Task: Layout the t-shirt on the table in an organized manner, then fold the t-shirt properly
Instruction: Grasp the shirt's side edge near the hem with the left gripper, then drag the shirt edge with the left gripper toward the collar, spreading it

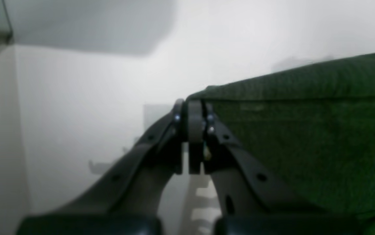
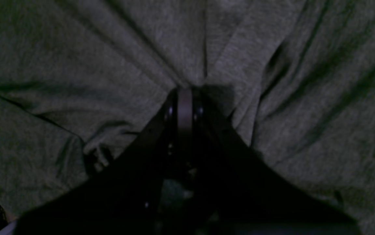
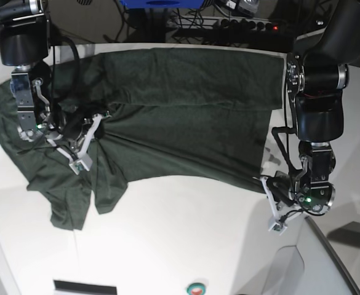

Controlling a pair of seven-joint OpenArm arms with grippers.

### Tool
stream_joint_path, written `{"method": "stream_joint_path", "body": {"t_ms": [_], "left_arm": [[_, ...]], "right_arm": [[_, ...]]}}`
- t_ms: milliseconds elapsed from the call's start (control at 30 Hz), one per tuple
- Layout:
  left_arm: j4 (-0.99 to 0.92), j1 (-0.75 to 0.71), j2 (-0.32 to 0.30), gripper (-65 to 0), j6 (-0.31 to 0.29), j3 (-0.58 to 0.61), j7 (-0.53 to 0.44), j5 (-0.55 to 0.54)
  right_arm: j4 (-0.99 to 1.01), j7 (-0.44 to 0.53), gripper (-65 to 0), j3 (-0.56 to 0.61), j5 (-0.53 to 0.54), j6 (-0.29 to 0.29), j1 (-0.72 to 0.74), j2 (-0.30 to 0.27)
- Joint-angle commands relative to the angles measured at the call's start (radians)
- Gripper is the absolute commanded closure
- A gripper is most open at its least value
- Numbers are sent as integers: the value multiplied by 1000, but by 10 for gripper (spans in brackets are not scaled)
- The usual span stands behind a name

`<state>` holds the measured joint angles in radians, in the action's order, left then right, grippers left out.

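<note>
T-shirt [image 3: 180,117]: one dark green garment of thin, soft knit, spread wide across the far half of the smooth white worktop [image 3: 186,246], flat along its far edge, bunched into creases at the end by the right arm. Two tools are at the shirt. The left tool [image 1: 194,112] is closed on the shirt's near corner hem. The right tool [image 2: 184,98] is closed, its tip buried in radiating folds, pinching the cloth. Dark cables and a power strip [image 3: 247,24] lie beyond the shirt.
</note>
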<state>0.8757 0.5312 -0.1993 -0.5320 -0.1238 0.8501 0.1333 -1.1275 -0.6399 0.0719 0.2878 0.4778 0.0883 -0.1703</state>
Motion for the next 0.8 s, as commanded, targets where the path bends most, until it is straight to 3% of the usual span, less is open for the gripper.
{"method": "stream_joint_path", "body": {"t_ms": [0, 133, 333, 433, 600, 667, 767], "left_arm": [[20, 33, -7, 0, 2, -3, -13, -1], [86, -1, -2, 0, 2, -1, -10, -5], [291, -162, 1, 0, 2, -3, -1, -5], [402, -265, 1, 0, 3, 0, -1, -5], [460, -339, 1, 0, 6, -4, -2, -7], [458, -336, 1, 0, 6, -6, -4, -7], [458, -316, -1, 0, 8, -7, -4, 1]], "right_arm": [[-18, 5, -2, -4, 6, -8, 15, -8], [-50, 5, -2, -4, 8, -6, 11, -5], [-300, 7, -11, -44, 8, -12, -65, -4], [-328, 7, -95, -151, 4, -14, -57, -2], [-113, 12, -363, -323, -8, -14, 107, -24], [23, 21, -393, -360, -37, -14, 190, -56], [223, 124, -366, -386, -83, -14, 271, -100]]}}
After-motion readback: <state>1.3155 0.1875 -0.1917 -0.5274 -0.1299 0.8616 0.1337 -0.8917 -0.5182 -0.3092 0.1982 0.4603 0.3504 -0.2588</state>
